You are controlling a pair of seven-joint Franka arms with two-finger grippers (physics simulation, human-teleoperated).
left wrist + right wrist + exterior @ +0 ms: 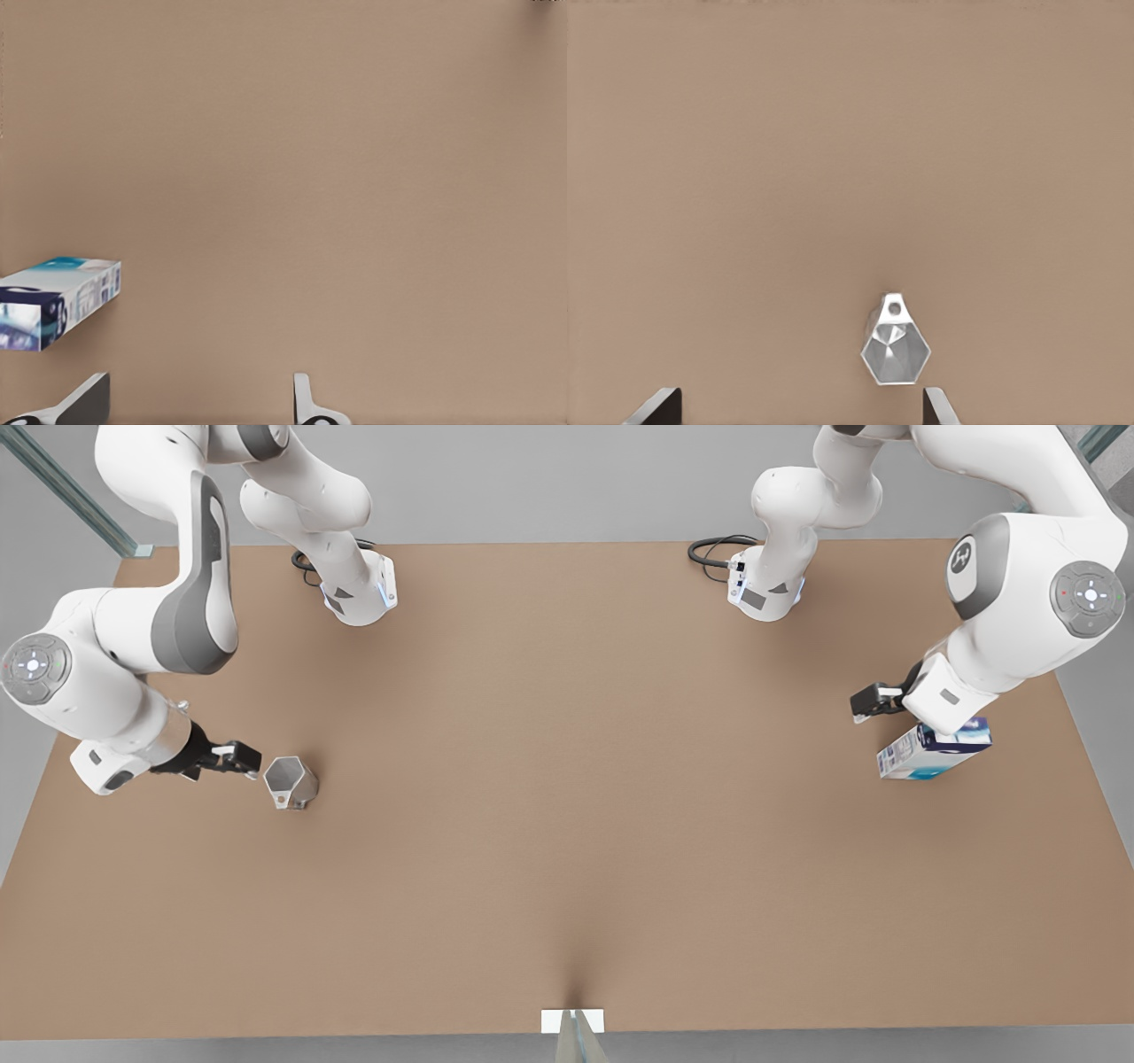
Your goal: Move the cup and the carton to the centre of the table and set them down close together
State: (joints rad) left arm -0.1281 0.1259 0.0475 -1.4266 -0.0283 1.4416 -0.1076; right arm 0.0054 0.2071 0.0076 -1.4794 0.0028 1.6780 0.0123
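Two pincers are hovering beside the cup and the carton at opposite ends of the tabletop.

Near the tabletop's edge on the front view's left, the right pincer is hanging just beside the cup, its fingers standing wide apart with nothing between them; the cup is sitting upright on the brown surface, its hexagonal rim facing up and its small handle showing in the right wrist view. Well apart, near the edge on the front view's right, the left pincer is hovering just beside the carton, its fingers likewise spread open and gripping nothing; the carton is lying on the tabletop, partly under that arm's wrist, and is also appearing in the left wrist view.
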